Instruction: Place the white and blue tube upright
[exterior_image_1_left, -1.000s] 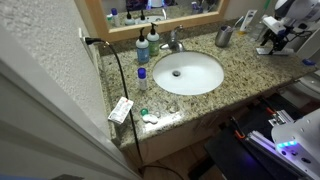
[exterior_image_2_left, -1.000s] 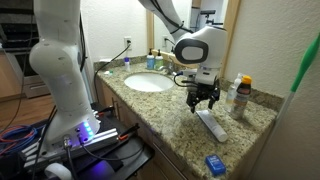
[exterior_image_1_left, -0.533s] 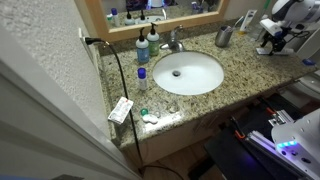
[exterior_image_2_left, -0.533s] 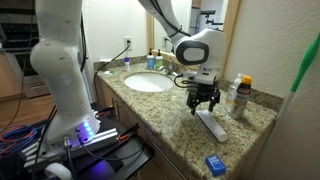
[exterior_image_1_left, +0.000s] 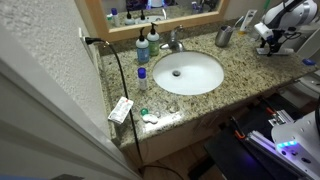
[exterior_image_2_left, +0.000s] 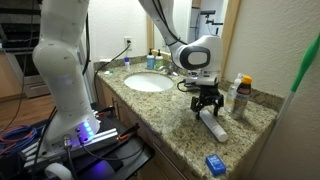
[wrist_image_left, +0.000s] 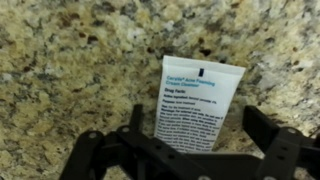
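The slim white squeeze tube with blue print (wrist_image_left: 200, 105) is lying flat on the speckled granite counter (wrist_image_left: 70, 60), right under the black claw (wrist_image_left: 195, 120). The claw's spread wide open, one finger on each side of the tube, gripping nothing. An orange-capped grey-brown bottle (exterior_image_2_left: 242, 96) stands just beside the claw, and the white oval sink (exterior_image_2_left: 148, 83) is well off to the other side.
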